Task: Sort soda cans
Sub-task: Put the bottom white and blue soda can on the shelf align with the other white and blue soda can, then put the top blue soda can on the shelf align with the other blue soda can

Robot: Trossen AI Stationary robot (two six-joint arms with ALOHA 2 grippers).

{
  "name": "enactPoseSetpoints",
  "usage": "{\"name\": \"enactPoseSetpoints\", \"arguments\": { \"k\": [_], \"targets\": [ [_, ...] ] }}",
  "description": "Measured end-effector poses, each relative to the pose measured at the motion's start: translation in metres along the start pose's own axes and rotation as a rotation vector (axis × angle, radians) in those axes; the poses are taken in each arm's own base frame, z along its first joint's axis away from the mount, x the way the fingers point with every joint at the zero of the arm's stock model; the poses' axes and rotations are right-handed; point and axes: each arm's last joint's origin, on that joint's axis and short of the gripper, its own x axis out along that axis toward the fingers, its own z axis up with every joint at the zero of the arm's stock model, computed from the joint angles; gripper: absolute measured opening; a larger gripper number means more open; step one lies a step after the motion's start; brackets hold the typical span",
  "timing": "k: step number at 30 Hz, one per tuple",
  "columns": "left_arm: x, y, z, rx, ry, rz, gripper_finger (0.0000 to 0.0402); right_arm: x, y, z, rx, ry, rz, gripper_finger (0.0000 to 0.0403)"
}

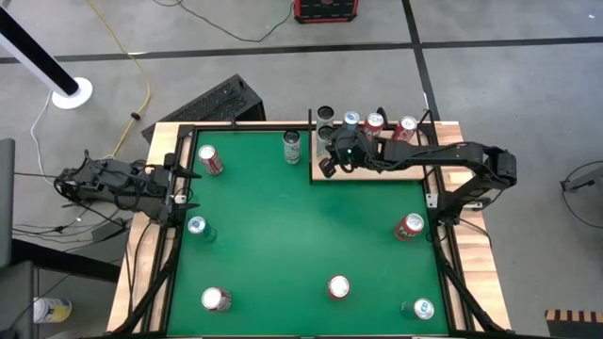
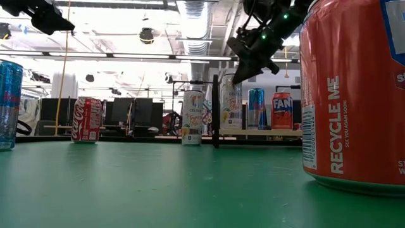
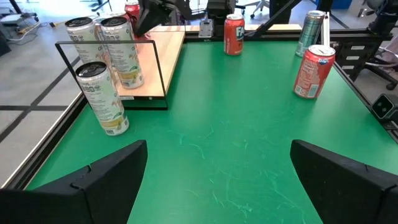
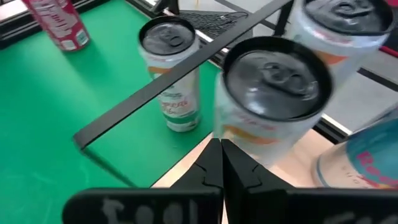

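Looming right up against the low camera is a red can point(image 2: 354, 95) on the green surface point(image 1: 283, 235). Right gripper point(image 1: 330, 166) hangs over the wooden tray point(image 1: 377, 171) at the back, fingers pressed together, holding nothing, just beside two pale cans point(image 4: 273, 93) there. Left gripper point(image 1: 184, 200) waits at the left edge, fingers spread wide. Other soda cans point(image 1: 217, 299) stand scattered, well apart.
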Motion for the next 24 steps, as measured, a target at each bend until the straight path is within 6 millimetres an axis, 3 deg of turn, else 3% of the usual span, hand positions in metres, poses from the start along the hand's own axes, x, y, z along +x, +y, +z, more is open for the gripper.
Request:
{"name": "enactPoseSetpoints", "arguments": {
  "k": [18,24],
  "targets": [
    [0.000,0.000,0.000,0.000,0.000,0.000,0.0382,0.003,-0.009,0.003,0.026,-0.008,-0.026,0.0019],
    [0.000,0.000,0.000,0.000,0.000,0.000,0.0382,-0.003,0.009,-0.003,0.036,0.012,0.066,0.0019]
  ]
}}
